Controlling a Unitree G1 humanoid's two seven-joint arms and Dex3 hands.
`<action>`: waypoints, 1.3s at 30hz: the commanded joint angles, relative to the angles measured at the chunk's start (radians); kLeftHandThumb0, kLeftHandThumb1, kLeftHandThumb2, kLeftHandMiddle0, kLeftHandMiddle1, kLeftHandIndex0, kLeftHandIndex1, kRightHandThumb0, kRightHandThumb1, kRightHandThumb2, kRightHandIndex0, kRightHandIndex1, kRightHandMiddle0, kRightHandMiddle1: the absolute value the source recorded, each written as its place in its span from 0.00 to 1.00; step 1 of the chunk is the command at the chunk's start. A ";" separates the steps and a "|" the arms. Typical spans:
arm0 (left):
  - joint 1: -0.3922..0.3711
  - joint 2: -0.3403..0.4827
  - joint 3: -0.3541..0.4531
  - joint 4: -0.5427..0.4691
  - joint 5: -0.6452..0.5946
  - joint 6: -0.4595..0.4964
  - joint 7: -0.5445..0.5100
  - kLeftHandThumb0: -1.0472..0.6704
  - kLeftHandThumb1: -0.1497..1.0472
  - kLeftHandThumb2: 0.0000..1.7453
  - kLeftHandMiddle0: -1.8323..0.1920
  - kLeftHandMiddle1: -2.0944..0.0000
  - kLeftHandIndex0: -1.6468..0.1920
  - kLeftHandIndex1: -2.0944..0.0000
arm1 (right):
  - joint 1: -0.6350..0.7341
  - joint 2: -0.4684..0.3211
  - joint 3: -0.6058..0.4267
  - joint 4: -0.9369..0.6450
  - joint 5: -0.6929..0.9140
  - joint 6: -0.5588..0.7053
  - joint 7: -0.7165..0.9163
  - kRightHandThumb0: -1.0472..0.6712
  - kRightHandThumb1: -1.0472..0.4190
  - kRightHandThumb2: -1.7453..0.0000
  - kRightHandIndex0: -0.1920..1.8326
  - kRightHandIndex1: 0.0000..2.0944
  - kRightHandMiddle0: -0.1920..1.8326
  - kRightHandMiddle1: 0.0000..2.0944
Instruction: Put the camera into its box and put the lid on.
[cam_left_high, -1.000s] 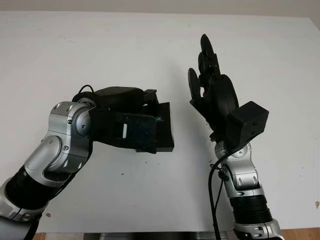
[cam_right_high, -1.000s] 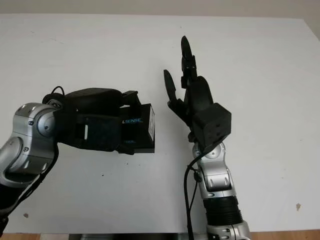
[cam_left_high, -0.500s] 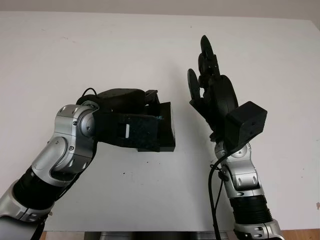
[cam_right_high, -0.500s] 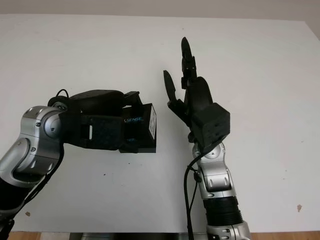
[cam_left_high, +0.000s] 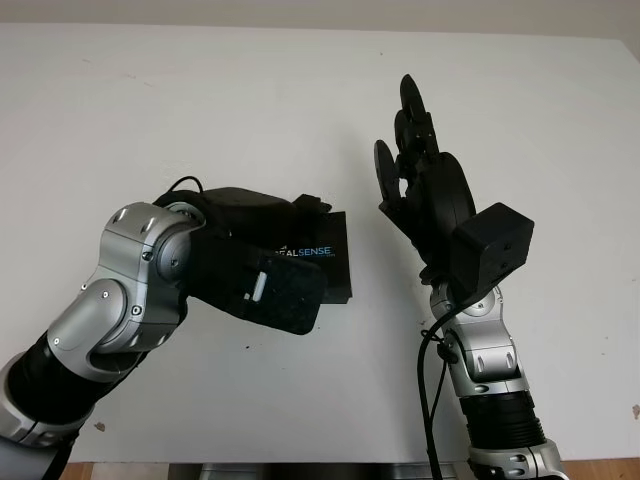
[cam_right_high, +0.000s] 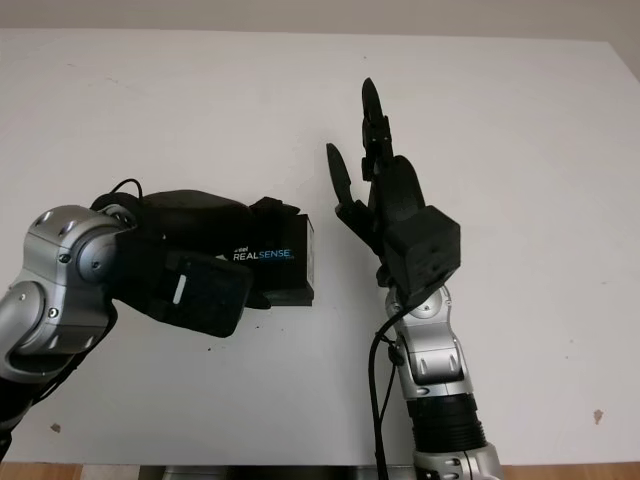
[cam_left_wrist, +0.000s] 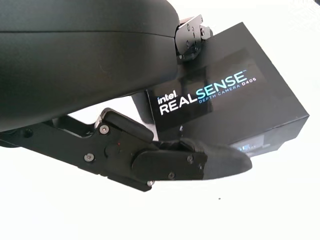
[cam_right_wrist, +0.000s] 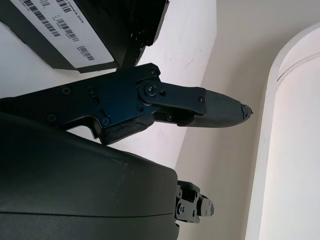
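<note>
One black box (cam_left_high: 318, 262), lid already on with the RealSense logo facing up, sits mid-worktop (cam_left_high: 200, 90) at your left hand (cam_left_high: 262, 262), which is releasing it; your right hand (cam_left_high: 425, 185) waits just beside, raised and released, ready to assist.

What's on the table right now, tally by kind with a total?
Box: 1, black, lid on, being released by the left hand
Hands: 2, the left on the box, the right hand open and raised beside it
Table: 1, white
Total: 4
</note>
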 joint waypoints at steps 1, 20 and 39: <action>0.034 -0.027 -0.045 -0.034 -0.021 0.000 -0.041 0.22 1.00 0.31 1.00 1.00 1.00 1.00 | 0.000 -0.001 -0.002 -0.007 -0.002 -0.006 -0.001 0.17 0.00 0.69 0.04 0.03 0.06 0.05; 0.053 0.064 0.034 0.043 -0.009 -0.313 0.228 0.21 1.00 0.32 1.00 1.00 1.00 1.00 | -0.005 -0.012 -0.001 0.005 -0.029 -0.003 -0.008 0.17 0.00 0.69 0.05 0.03 0.07 0.04; 0.227 0.009 0.100 0.306 0.348 -0.447 0.794 0.13 1.00 0.40 1.00 1.00 1.00 1.00 | 0.000 -0.078 -0.035 -0.018 -0.009 0.006 0.061 0.18 0.00 0.69 0.04 0.02 0.07 0.04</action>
